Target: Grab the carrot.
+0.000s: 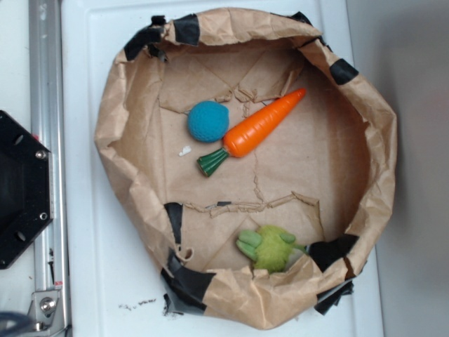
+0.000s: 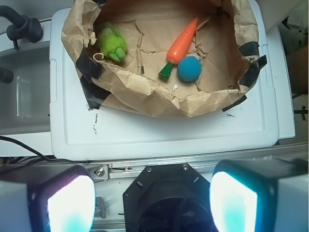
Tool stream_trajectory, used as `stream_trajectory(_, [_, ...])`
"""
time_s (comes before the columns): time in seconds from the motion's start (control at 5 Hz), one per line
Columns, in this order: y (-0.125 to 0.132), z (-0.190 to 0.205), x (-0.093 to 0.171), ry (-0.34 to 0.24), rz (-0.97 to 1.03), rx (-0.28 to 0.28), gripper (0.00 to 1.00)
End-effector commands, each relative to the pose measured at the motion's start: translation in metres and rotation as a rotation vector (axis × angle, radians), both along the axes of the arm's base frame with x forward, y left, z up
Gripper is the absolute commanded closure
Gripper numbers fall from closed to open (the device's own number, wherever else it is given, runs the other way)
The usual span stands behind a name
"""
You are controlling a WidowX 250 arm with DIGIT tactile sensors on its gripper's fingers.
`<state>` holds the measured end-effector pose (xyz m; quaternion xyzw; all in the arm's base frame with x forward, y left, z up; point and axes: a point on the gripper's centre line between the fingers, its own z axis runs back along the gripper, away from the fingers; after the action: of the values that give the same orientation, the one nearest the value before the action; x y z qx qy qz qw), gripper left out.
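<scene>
Your gripper [image 2: 152,200] fills the bottom of the wrist frame with its jaws spread wide: two blurred fingers [image 2: 70,203], glowing pale teal, sit at the lower left and lower right corners with nothing between them but the black hexagonal robot base [image 2: 166,193] below. They hold nothing and hang well apart from the toys.

Beyond the fingers, a white platform [image 2: 159,128] carries a crumpled brown paper bowl [image 2: 145,94] patched with black tape. In the wrist view the carrot [image 2: 182,43] lies in the upper middle of the frame, its tip pointing up and right and its green stem down and left.

In the exterior view you see the same carrot [image 1: 261,125] just above the centre of the frame, lying diagonally on the paper floor. The blue ball [image 1: 208,121] sits just beside it on the left, close to its thick end; you cannot tell whether they touch. The green plush toy [image 1: 270,247] rests against the lower wall of the bowl, well apart from both. The gripper does not appear in that view.
</scene>
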<state>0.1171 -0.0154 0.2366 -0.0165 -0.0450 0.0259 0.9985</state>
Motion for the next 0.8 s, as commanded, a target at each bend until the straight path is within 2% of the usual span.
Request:
stream_trajectory(0.0, [0.000, 0.000, 0.000, 0.000, 0.000, 0.000, 0.00])
stream_trajectory(0.2, [0.025, -0.050, 0.050, -0.035, 0.164, 0.043, 0.00])
stream_trajectory(0.4, [0.033, -0.079, 0.098, -0.126, 0.255, -0.010, 0.00])
stream_trajectory(0.6, [0.038, -0.111, 0.130, -0.136, 0.320, -0.013, 0.00])
